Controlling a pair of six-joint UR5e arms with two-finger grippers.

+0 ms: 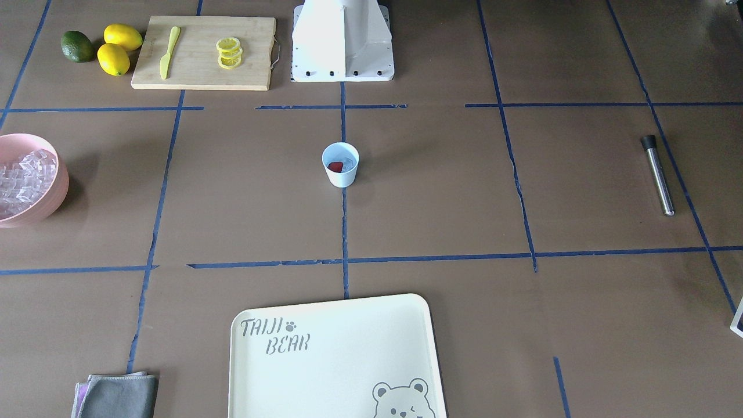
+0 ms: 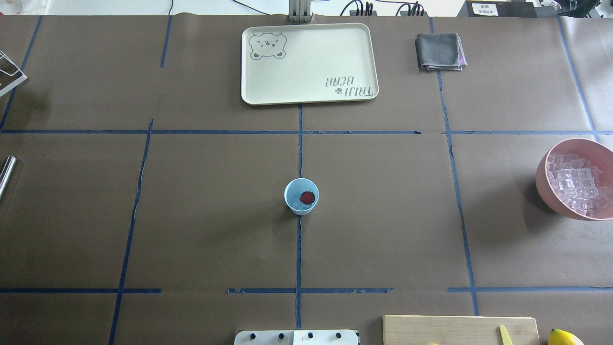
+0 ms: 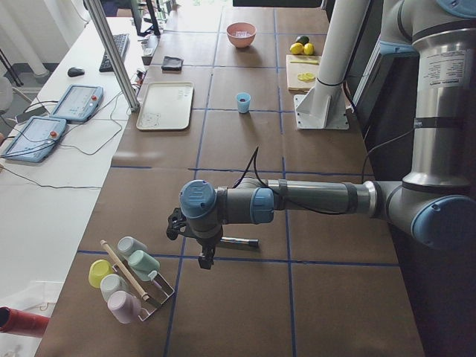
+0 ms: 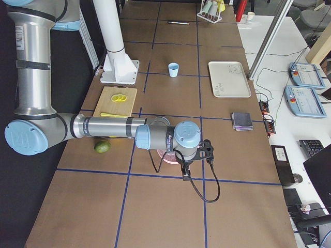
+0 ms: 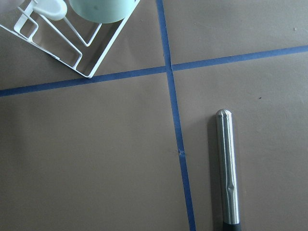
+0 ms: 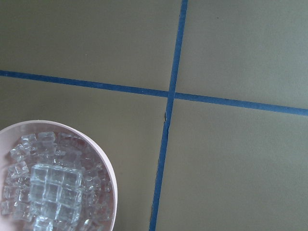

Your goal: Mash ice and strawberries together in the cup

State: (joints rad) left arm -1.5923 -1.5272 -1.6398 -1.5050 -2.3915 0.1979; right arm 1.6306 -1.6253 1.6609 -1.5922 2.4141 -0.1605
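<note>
The light-blue cup stands at the table's middle, also in the overhead view. Inside it lie the red strawberry and some clear ice. A steel muddler lies flat on the table on my left side, and shows in the left wrist view. My left gripper hangs over the table beside the muddler. My right gripper hangs beside the pink bowl of ice cubes. Both grippers show only in the side views, and they are open.
A cream tray lies on the far side from my base. A cutting board holds lemon slices and a yellow knife, with two lemons and an avocado beside it. There are also a grey cloth and a cup rack.
</note>
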